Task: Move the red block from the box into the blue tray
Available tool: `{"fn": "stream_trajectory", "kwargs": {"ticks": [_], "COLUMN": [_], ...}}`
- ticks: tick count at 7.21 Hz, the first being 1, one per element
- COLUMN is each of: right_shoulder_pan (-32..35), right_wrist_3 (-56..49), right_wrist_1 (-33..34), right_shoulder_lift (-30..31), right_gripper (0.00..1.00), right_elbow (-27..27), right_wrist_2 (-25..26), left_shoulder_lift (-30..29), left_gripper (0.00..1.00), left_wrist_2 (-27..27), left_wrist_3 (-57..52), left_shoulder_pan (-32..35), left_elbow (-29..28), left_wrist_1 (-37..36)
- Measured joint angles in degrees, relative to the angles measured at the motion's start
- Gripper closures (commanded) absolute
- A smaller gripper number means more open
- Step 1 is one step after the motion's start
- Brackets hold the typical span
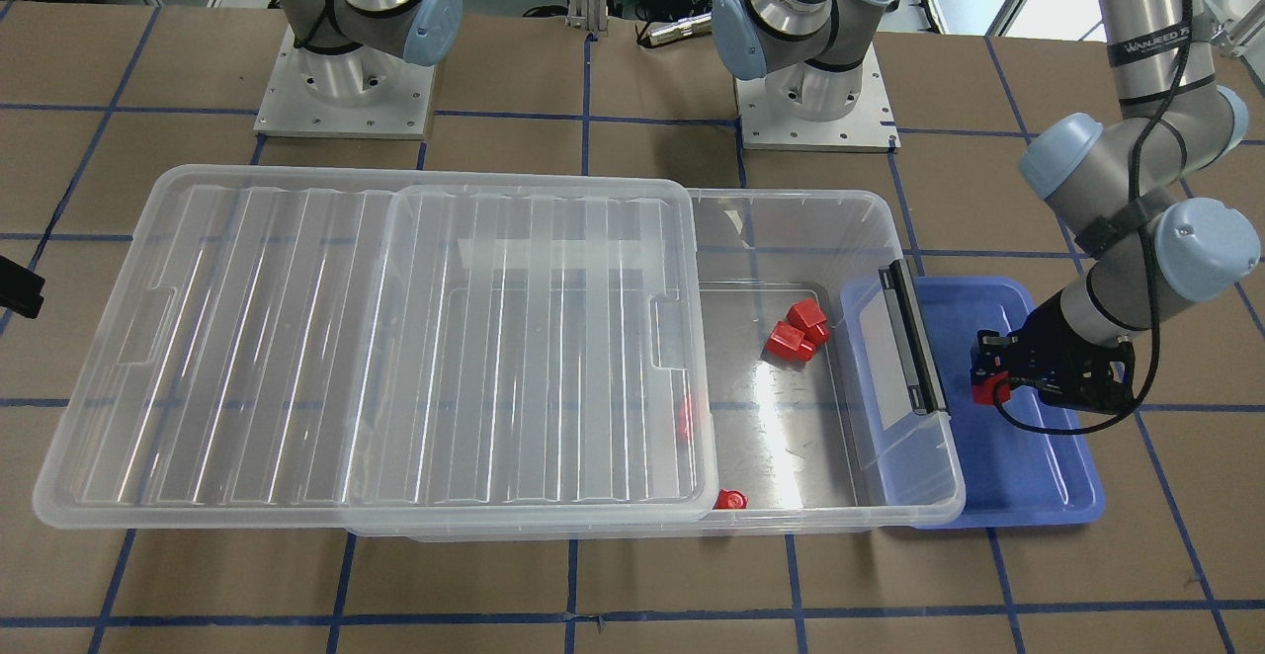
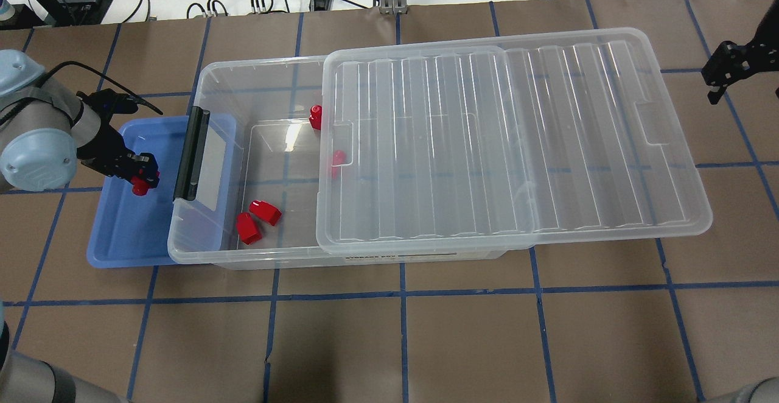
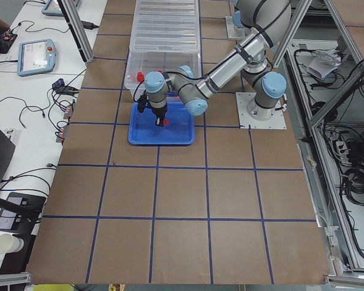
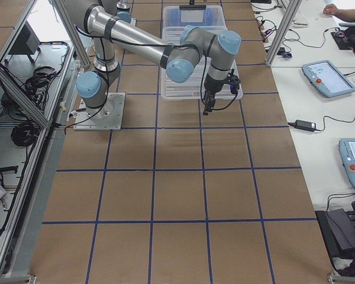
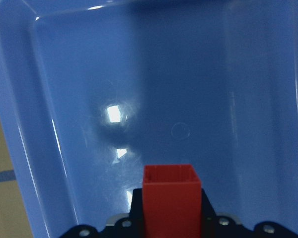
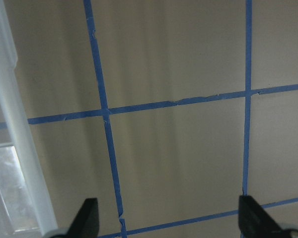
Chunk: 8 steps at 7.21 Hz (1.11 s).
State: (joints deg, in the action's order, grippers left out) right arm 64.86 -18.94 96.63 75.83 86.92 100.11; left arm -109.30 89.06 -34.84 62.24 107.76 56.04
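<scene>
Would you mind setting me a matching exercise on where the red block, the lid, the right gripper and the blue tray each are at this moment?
Things:
1. red block
2. lid
3. right gripper
4. blue tray

States:
A. open, above the table
B. covering only part of the box
C. gripped by the left gripper
D. lying at the box's end with the latch

Pairs: 1-C, 2-B, 3-A, 4-D.
</scene>
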Motion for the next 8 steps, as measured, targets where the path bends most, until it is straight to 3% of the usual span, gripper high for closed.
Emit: {"fn": "stream_trajectory", "kwargs": {"ticks": [2,6,8], "right_shoulder_pan": [-0.1,0.3,1.0], "right_wrist_3": [0.1,0.8,0.8], "right_wrist_1": [2.8,3.9,3.3], "right_shoulder_lift": [-0.4,-0.4,-0.2], "right_gripper": [0.0,0.0,0.0], "right_elbow": [1.8,4.6,4.9], "right_wrist_2": [-0.1,-0.8,-0.9], "left_shoulder_lift": [2.6,13.0,17.4], "left_gripper": [0.0,0.0,0.0], "left_wrist_2": [1.2,3.0,3.0], "left_wrist_3": [1.4,12.9,20.3], "left_shoulder_pan": [0.7,8.1,15.3], "left_elbow": [-1.3,-13.2,-14.9], "left_wrist_1": [1.9,28.1,32.2]}}
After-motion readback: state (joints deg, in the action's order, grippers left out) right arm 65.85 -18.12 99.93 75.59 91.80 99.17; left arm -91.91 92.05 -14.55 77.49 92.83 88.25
